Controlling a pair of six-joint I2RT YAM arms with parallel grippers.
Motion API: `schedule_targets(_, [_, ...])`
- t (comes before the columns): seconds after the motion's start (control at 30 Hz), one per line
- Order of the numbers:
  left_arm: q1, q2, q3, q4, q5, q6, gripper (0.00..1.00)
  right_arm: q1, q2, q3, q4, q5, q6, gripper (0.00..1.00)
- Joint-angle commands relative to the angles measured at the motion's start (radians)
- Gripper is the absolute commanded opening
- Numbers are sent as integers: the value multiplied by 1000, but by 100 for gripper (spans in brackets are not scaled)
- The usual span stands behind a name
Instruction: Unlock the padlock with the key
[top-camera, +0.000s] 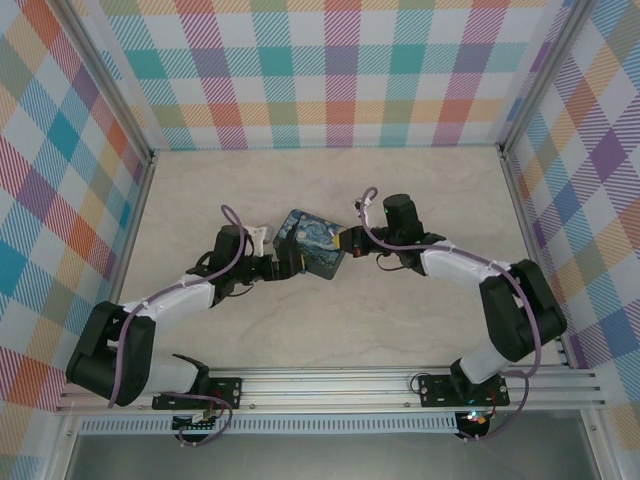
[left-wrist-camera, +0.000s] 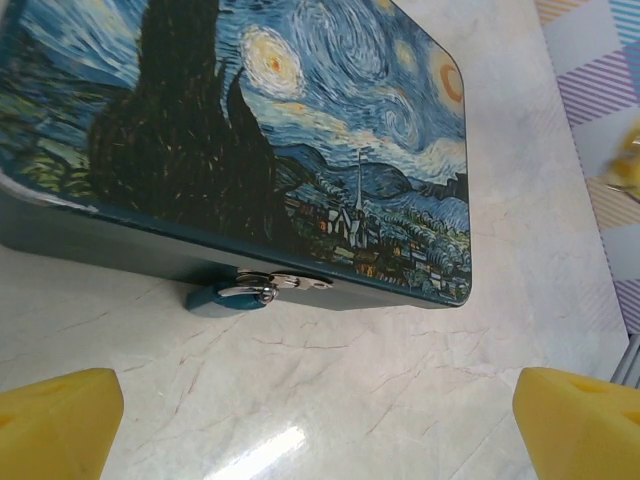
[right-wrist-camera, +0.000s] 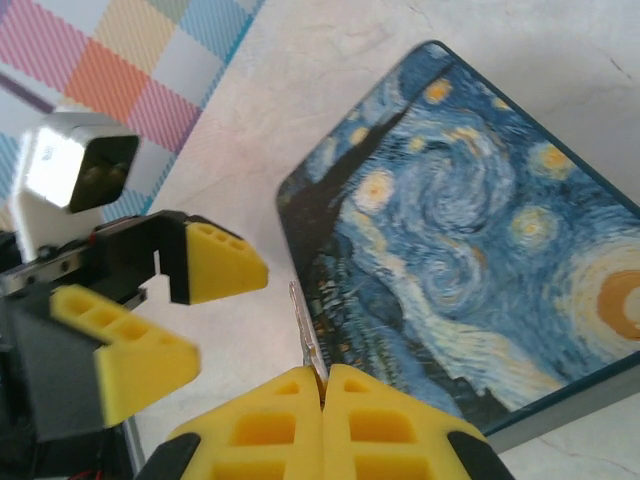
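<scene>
table (left-wrist-camera: 330, 400): pale marble-look top, smooth, glossy glare | tin box (left-wrist-camera: 320, 120): painted metal, soft sheen | padlock (left-wrist-camera: 222, 297): teal body, shiny silver metal shackle | key (right-wrist-camera: 307, 335): thin bare metal | right gripper (right-wrist-camera: 322, 378) fingers (right-wrist-camera: 265, 430): matt yellow plastic | walls (top-camera: 340, 70): matt checked print

The tin (top-camera: 310, 243) bears a starry-night painting of deep blue swirls, yellow-orange stars and a near-black cypress, above a dark teal side wall. The padlock (left-wrist-camera: 215, 298) is teal-blue with a silver shackle, and the key (right-wrist-camera: 308, 335) is grey metal. The left gripper (left-wrist-camera: 320, 435) and right gripper (right-wrist-camera: 322, 385) have bright yellow fingers on black bodies. The table (top-camera: 400, 330) is cream marble with faint veins. The walls (top-camera: 340, 70) are pastel plaid.
</scene>
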Motion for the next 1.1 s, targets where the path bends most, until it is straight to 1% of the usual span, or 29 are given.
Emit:
schedule_targets(0.0, [7, 27, -38, 225, 52, 64, 100, 2, 54, 58, 53, 17, 20, 0])
schedule_targets(0.2, [6, 112, -58, 328, 97, 112, 100, 2, 141, 100, 70, 5, 41, 0])
schedule_targets(0.47, [-6, 232, -63, 429, 99, 126, 100, 2, 187, 142, 22, 24, 34, 0])
schedule_targets(0.63, [-19, 268, -77, 452, 38, 159, 96, 3, 202, 156, 0, 36, 26, 0])
schedule_targets(0.7, [-20, 286, -81, 476, 34, 162, 96, 3, 208, 160, -2, 36, 24, 0])
schedule_targets(0.9, [-27, 365, -41, 475, 96, 150, 93, 4, 221, 178, -26, 44, 7, 0])
schedule_targets(1.07, [-34, 404, -34, 488, 102, 138, 91, 6, 228, 185, -36, 58, 4, 0])
